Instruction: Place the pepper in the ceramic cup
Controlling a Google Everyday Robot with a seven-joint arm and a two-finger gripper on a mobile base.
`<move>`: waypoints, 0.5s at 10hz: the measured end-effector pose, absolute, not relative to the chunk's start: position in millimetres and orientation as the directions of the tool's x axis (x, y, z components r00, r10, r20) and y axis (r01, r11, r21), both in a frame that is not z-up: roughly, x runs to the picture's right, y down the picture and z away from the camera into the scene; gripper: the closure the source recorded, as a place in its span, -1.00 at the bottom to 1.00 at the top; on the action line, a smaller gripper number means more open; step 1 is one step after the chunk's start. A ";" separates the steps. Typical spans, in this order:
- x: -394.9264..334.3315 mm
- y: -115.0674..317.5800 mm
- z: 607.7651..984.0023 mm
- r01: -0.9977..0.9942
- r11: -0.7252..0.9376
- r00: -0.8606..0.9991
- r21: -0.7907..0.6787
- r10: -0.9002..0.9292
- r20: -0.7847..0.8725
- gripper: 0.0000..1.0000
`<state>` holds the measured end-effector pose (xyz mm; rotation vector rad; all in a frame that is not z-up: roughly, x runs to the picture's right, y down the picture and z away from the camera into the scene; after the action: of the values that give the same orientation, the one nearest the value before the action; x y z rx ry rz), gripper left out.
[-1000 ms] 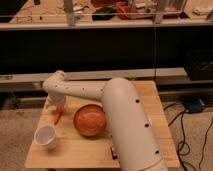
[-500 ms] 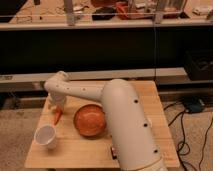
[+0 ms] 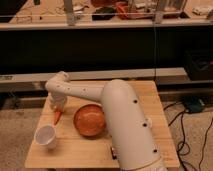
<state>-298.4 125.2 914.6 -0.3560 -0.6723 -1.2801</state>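
The pepper is a slim orange-red tapered piece lying just under my gripper at the left of the wooden table. The gripper sits at the end of my white arm, which reaches left from the near right. The pepper's tip is on the tabletop. The ceramic cup is small, white and round, standing upright near the table's front left, below and a little left of the pepper. The pepper is outside the cup.
A large round orange bowl stands in the middle of the table, just right of the pepper. A dark shelf unit runs behind the table. Cables lie on the floor at the right.
The gripper and the pepper have shifted very slightly; the cup and bowl have not moved.
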 end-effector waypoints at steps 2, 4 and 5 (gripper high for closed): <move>-299.1 122.8 916.3 0.960 0.259 0.131 0.111 -0.759 0.638 -0.09; -300.4 123.3 919.4 0.963 0.248 0.122 0.108 -0.755 0.644 0.07; -299.6 123.6 920.7 0.963 0.246 0.121 0.107 -0.754 0.646 0.15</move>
<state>-299.6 123.6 920.7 -0.3793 -0.6691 -1.2982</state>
